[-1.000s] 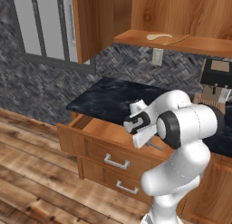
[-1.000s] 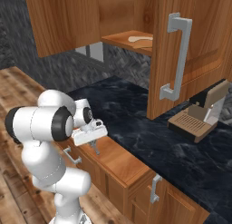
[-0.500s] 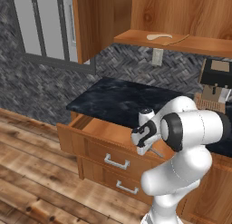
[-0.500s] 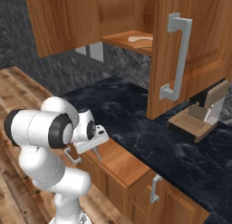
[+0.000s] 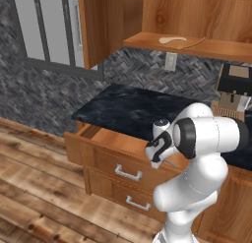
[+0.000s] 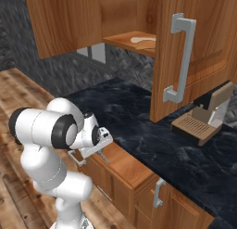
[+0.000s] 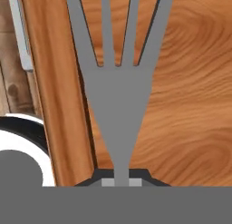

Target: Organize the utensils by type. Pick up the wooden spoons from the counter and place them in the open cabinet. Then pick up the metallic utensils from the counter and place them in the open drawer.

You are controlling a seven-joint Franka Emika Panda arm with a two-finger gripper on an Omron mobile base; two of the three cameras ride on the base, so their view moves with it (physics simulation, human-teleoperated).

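Both wooden spoons (image 5: 173, 39) already lie on the cabinet (image 6: 132, 40) shelf. Your gripper (image 7: 121, 180) grips a metal fork (image 7: 118, 96) over the open drawer (image 5: 118, 141) — release remains.

Even bright rendered light, soft shadows, sharp, no glare

Grey fork (image 7: 118, 91) above open drawer (image 7: 190, 100)

Flat grey fork (image 7: 118, 82); orange-brown grained drawer (image 7: 190, 100); black counter (image 5: 133, 109) with bluish-white veins; pale tan wooden spoon (image 5: 171, 39); grey herringbone backsplash (image 5: 142, 72).
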